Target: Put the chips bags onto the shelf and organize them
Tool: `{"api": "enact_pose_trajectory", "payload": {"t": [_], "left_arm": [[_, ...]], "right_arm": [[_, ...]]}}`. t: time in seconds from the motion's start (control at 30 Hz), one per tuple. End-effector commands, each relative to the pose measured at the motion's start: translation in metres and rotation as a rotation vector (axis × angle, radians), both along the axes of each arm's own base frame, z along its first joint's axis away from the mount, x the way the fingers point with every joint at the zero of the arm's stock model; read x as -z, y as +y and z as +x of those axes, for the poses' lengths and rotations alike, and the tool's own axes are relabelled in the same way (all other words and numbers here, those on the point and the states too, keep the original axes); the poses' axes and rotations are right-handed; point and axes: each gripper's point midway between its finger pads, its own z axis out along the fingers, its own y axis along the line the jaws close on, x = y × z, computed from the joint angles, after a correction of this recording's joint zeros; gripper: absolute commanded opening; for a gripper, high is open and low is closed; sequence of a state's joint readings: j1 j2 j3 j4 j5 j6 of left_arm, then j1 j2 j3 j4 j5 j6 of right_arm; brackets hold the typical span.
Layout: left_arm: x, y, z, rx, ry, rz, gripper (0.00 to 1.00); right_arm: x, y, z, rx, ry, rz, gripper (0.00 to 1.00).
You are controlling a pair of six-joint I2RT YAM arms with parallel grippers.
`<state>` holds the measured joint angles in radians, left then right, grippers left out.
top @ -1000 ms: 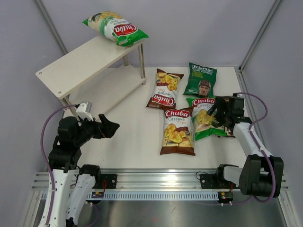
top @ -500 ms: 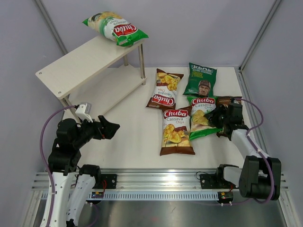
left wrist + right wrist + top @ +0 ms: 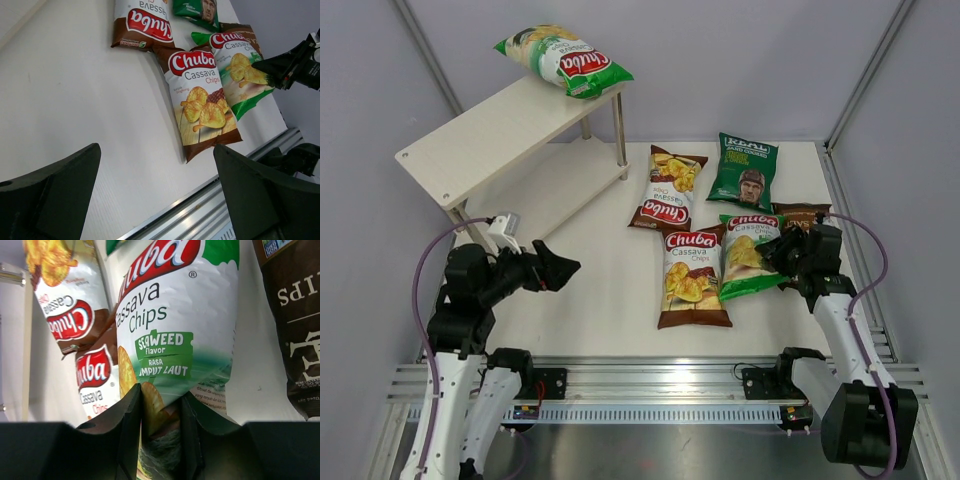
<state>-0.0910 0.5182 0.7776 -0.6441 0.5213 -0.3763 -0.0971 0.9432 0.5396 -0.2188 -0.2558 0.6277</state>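
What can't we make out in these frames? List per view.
- Top external: the dark brown bag lies mostly under the held green-white bag and the right hand; its brand is unreadable.
- Right wrist: the dark brown bag is cut off by the right edge, and the held bag's bottom seam is hidden behind the hand.
- Top external: the shelf has its lower board largely covered by the top board.

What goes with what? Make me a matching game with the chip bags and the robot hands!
Things:
1. far green Chuba bag
2. near green Chuba bag
3. man's-face bag
4. left gripper

States:
A. open, empty
B. flat on the table
C. on the shelf top
D. pinched by the right gripper

Pairs: 1-C, 2-D, 3-B, 4-A
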Motion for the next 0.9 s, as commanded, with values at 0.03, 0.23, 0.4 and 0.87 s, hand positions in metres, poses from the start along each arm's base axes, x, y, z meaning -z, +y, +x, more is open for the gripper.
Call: {"api": "enact_pose_trajectory", "payload": {"t": [0.03,0.23,0.4,0.87], "left_arm": [[-0.013,-0.023,0.007,0.100,-0.040,-0.132,0.99],[-0.022,-0.066,0.017,0.187,-0.024,-0.219,0.99],[-0.031,-0.124,0.014,0.302,-0.012,-0.300,0.99],[-0.064,-0.244,0.014,0.395,-0.013,-0.457,0.99]], "right_arm": [[-0.069,0.005,0.010,-0.013,-0.178,0.019,0.22],[-0.115,0.012,0.009,-0.043,-0.284,0.042,0.20],[-0.161,0.033,0.008,-0.135,-0.440,0.136,0.17],[-0.232,0.065,-0.032,-0.275,-0.705,0.401,0.16]]}}
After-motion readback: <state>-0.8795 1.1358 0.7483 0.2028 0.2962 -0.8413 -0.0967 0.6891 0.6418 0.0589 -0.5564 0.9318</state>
